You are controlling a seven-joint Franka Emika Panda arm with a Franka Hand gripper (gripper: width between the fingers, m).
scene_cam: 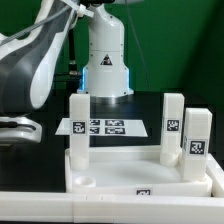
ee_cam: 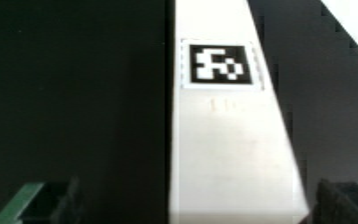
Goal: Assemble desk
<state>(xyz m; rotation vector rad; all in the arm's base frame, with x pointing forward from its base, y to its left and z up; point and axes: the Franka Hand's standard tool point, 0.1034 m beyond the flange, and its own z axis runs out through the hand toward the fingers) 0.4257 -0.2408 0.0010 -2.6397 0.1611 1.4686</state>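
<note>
The tabletop (scene_cam: 140,172) lies on the bench at the front of the exterior view, underside up, its rim showing and one round corner socket (scene_cam: 87,181) open near the front on the exterior view's left. Three legs stand upright on it: one leg (scene_cam: 78,128) on the exterior view's left, a second leg (scene_cam: 173,128) and a third leg (scene_cam: 196,143) on the right. Behind them the marker board (scene_cam: 101,127) lies flat. In the wrist view, a tagged white bar (ee_cam: 229,120), probably a leg, runs lengthwise between the end effector (ee_cam: 190,203) fingers, which stand wide apart, touching nothing
</note>
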